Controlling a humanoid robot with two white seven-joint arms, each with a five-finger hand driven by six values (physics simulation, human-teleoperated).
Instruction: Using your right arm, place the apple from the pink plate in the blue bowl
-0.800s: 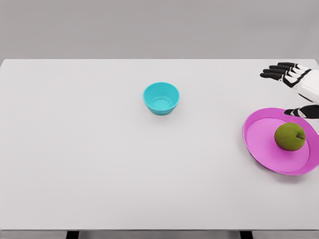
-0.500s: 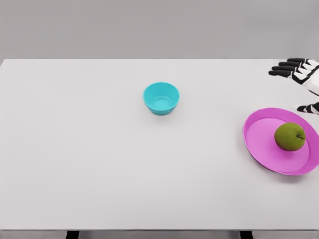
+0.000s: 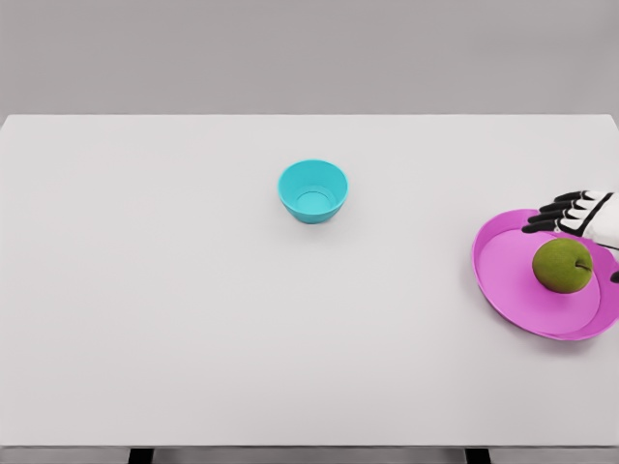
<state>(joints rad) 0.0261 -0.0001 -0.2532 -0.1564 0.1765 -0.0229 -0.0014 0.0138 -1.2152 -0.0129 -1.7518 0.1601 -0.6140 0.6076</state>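
over pink plate (image 3: 503,290) now: right hand (image 3: 578,215) dropped beside apple (image 3: 562,265), fingers spread.

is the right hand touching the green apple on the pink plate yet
Cannot tell. In the head view the right hand with spread fingers sits just above the green apple on the pink plate; no clear gap or contact shows.

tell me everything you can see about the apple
The apple is green with a dull, slightly mottled skin and a short dark stem on its upper right. It sits whole and upright on the pink plate, right of the plate's middle, near the table's right edge. Only the plate can be seen touching it. The right hand is just behind and above it with fingers spread, not gripping it. The blue bowl stands well off to its left.
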